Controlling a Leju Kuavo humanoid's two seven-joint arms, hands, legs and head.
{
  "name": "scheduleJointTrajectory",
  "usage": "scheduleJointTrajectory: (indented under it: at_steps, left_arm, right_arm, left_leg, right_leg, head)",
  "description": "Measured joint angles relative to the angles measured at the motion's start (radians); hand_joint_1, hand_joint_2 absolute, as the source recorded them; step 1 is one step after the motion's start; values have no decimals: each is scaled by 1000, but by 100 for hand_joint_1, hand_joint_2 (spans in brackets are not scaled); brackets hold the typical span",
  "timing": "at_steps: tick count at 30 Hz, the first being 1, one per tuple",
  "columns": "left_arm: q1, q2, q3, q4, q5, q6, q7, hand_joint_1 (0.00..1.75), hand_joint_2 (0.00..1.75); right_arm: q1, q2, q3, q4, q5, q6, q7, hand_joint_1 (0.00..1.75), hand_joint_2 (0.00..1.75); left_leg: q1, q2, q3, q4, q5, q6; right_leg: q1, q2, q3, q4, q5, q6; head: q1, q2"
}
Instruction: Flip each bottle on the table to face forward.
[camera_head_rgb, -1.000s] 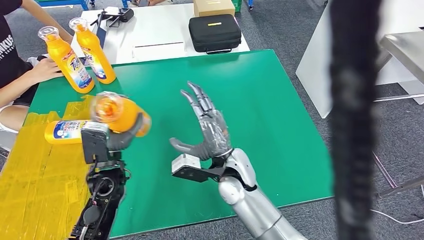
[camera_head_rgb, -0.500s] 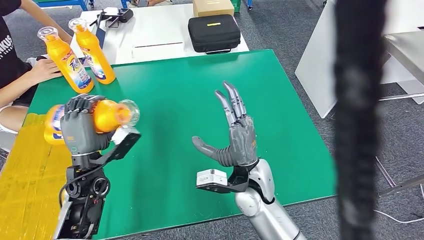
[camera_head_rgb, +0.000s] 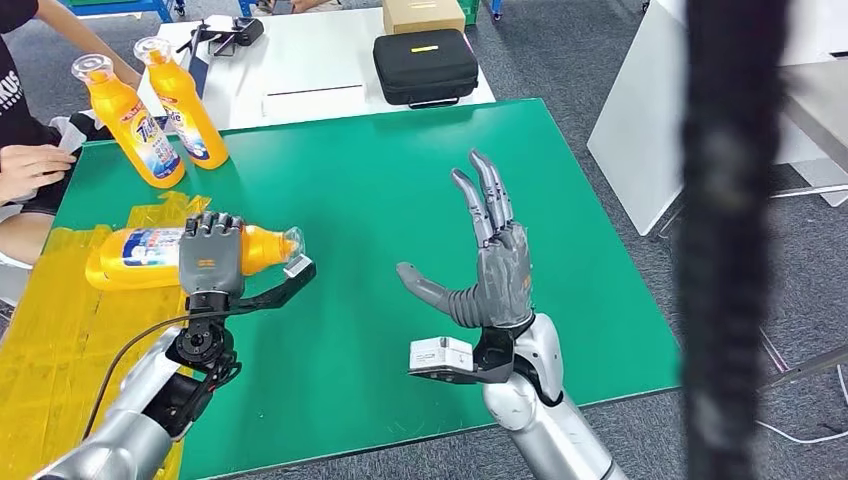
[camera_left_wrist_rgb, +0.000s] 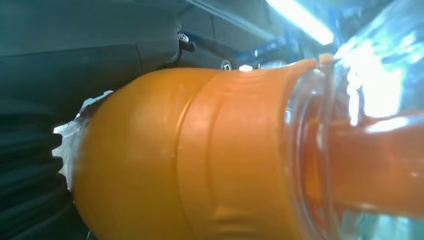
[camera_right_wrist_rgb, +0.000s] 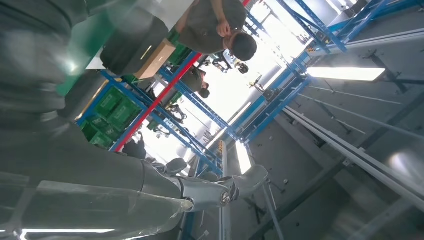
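Observation:
An orange bottle (camera_head_rgb: 140, 255) with a white and blue label is held on its side above the table's left, its clear cap pointing right. My left hand (camera_head_rgb: 211, 262) grips it near the neck, fingers wrapped over the top. The left wrist view shows the bottle's orange shoulder (camera_left_wrist_rgb: 190, 155) and clear cap close up. Two more orange bottles (camera_head_rgb: 125, 120) (camera_head_rgb: 182, 102) stand upright at the far left corner. My right hand (camera_head_rgb: 488, 272) hovers above the green table (camera_head_rgb: 400, 180) near the middle, fingers spread and pointing up, holding nothing.
A yellow taped patch (camera_head_rgb: 60, 340) covers the table's left part. A person's hand (camera_head_rgb: 30, 165) rests at the far left edge. Behind stands a white table (camera_head_rgb: 310, 60) with a black case (camera_head_rgb: 425, 65) and a cardboard box (camera_head_rgb: 422, 14). A dark blurred strip (camera_head_rgb: 730, 240) crosses the right side.
My left hand has turned the bottle over and lowered it, still above the table, cap to the right. The right hand drifted right and further away. The person's hand pulled back from the bottles.

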Motion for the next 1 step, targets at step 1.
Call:
scheduleJointTrajectory:
  at_steps: [1]
  left_arm:
    - [-6, -1, -2, 21, 0, -3, -3, 10, 175]
  right_arm:
    - [0, 0, 0, 0, 1, 0, 1, 0, 175]
  left_leg:
    - [0, 0, 0, 0, 0, 0]
  right_leg:
    - [0, 0, 0, 0, 0, 0]
  head:
    - [0, 0]
